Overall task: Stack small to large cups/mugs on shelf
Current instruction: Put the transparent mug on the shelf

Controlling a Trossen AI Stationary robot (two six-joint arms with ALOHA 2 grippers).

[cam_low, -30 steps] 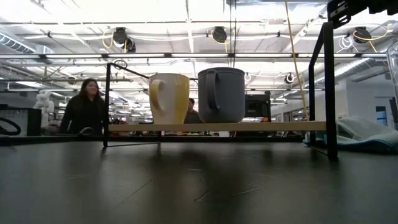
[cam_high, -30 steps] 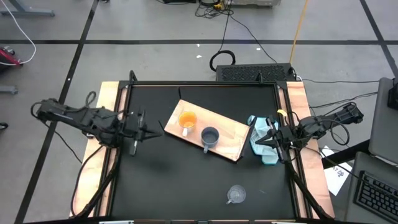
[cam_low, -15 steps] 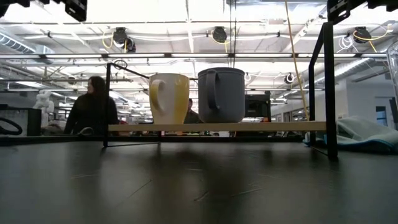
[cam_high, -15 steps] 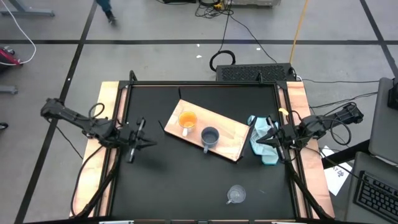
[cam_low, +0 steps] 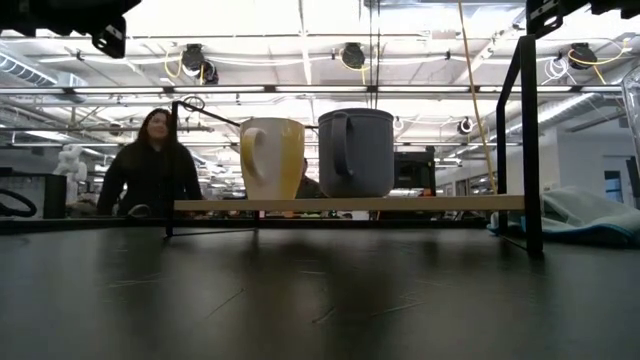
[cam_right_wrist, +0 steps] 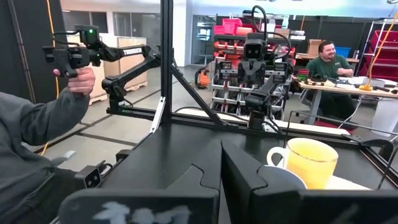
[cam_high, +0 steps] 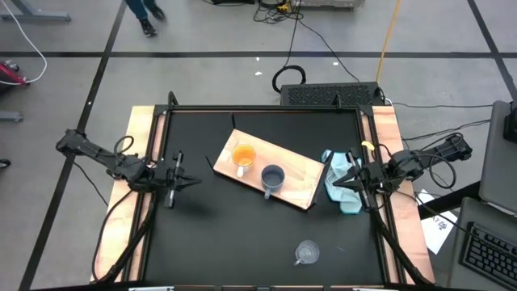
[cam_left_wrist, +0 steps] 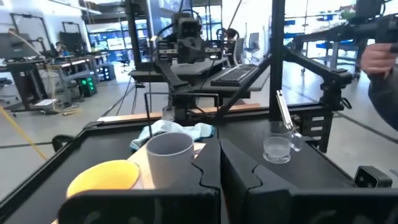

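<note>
A grey concrete floor (cam_high: 202,73) crossed by dark tape lines surrounds the black desk (cam_high: 242,234). Bright ceiling lights (cam_low: 300,20) shine over a workshop where a person in dark clothing (cam_low: 150,165) stands.

A light-wood shelf (cam_high: 303,179) with visible grain holds 2 smooth, glazed-looking mugs, yellow (cam_high: 242,157) and grey-blue (cam_high: 272,178), on a matt black tabletop (cam_high: 226,234), with a clear glass cup (cam_high: 306,253) and soft blue cloth (cam_high: 343,182).
</note>
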